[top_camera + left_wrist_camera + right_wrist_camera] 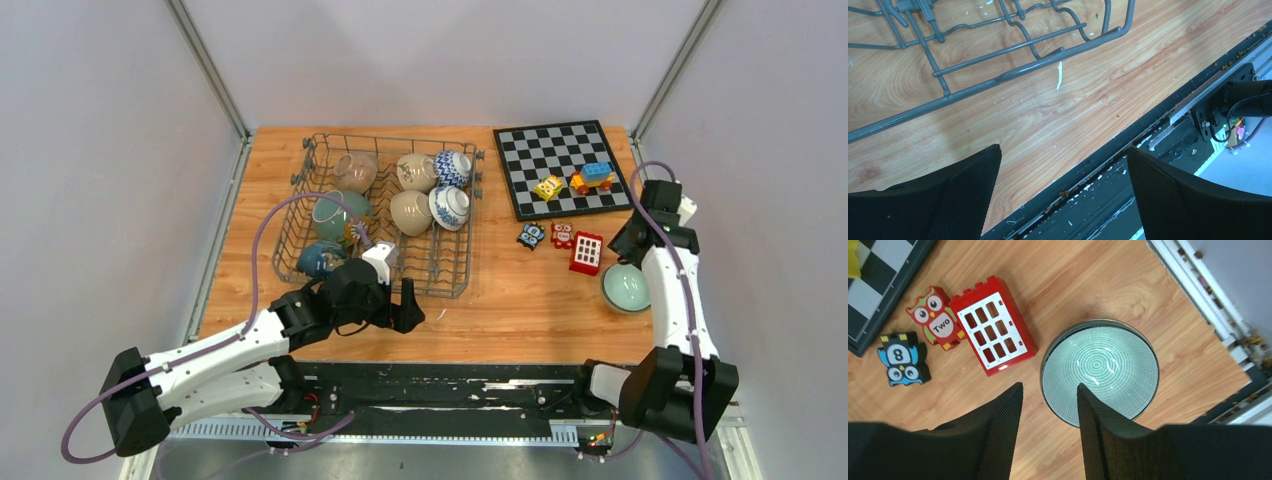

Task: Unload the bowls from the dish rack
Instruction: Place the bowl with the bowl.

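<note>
Near the right edge of the table [1128, 285], right gripper [1049, 387] hovers above green bowl [1100, 371] rim, jaws parted; left gripper [1063, 150] gapes empty. Glazed ceramic: probably slick, brittle; pinch the rim.

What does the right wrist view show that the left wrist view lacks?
Right wrist only: a pale green ring-patterned ceramic bowl, a red plastic window block, a red owl tile, a blue owl tile, a black-and-white chessboard corner. Left wrist only: a corner of the grey metal wire dish rack, a black base rail. Both: the wooden tabletop and an open gripper: the right gripper, the left gripper.
</note>
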